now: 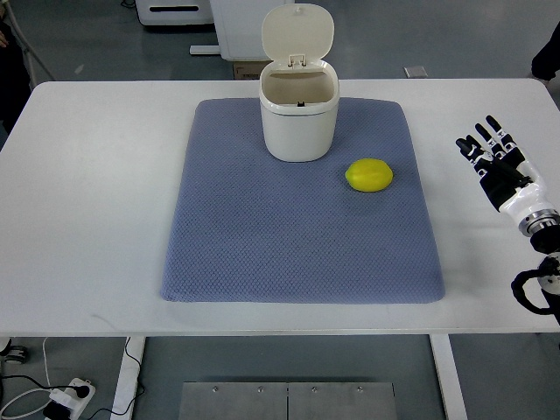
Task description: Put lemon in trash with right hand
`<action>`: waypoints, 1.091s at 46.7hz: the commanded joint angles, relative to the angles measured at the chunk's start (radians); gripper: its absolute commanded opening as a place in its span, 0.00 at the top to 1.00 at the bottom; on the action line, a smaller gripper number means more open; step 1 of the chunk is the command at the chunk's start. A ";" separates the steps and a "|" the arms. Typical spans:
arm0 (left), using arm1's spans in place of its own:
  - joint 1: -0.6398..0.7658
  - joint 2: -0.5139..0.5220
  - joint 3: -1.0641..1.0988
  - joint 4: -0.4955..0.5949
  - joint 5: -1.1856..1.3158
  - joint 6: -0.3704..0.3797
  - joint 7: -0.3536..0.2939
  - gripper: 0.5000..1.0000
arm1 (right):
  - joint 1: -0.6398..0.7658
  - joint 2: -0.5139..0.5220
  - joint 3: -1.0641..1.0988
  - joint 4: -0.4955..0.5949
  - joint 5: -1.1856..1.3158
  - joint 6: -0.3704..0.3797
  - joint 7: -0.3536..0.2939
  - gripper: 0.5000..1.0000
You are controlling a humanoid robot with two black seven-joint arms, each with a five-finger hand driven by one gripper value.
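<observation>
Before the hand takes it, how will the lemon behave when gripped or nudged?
The lemon is rounded and lies free on the mat, so a nudge would probably roll it. Its smooth skin may slip between fingers. It looks firm and unlikely to squash.

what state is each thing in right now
trash can: upright on the mat, lid flipped open
lemon: lying on the mat to the right of the can, not held
mat: spread flat on the table
right hand: open, fingers extended, over the table to the right of the mat, holding nothing
</observation>
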 commanded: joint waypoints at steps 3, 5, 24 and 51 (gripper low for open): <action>-0.002 0.000 -0.002 0.000 0.000 0.001 0.000 0.00 | 0.000 0.000 0.001 0.000 0.000 0.001 0.000 0.00; 0.000 0.000 -0.002 0.000 0.000 0.001 0.000 0.00 | 0.000 -0.002 0.002 0.000 0.000 0.001 0.000 0.00; 0.009 0.000 0.000 0.000 0.000 -0.006 0.000 0.00 | 0.000 -0.006 0.007 0.000 0.000 0.001 0.000 0.00; 0.009 0.000 0.000 0.000 0.000 -0.005 0.000 0.00 | 0.023 0.007 0.021 -0.003 0.003 0.004 0.000 0.00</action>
